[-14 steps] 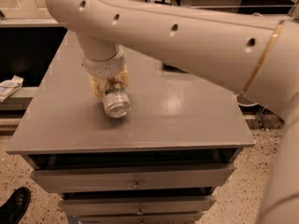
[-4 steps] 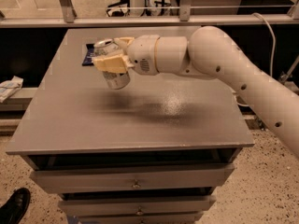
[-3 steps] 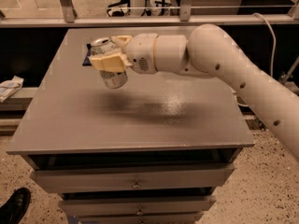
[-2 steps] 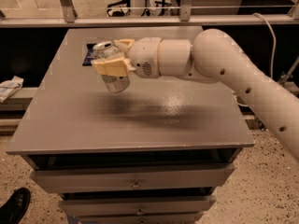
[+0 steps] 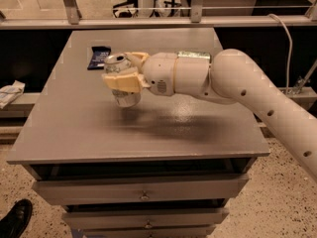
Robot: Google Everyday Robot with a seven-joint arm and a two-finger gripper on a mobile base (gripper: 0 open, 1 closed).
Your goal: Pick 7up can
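Table [image 5: 148, 133]: grey top, drawers below. Arm [image 5: 237, 83]: reaches in from the right. Gripper [image 5: 124, 72]: 2 fingers clamped across the 7up can [image 5: 127, 98], held upright just above the tabletop, left of centre. Assessment: can is light, thin-walled and slick; a mid-body hold with moderate squeeze suits it. Dark packet [image 5: 99, 57] lies behind.

Dim warm light; tool [image 5: 124, 71] above table [image 5: 74, 130] casts soft shadow.

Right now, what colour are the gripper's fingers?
Pale yellow, camera view; the gripper holds the 7up can above the table.
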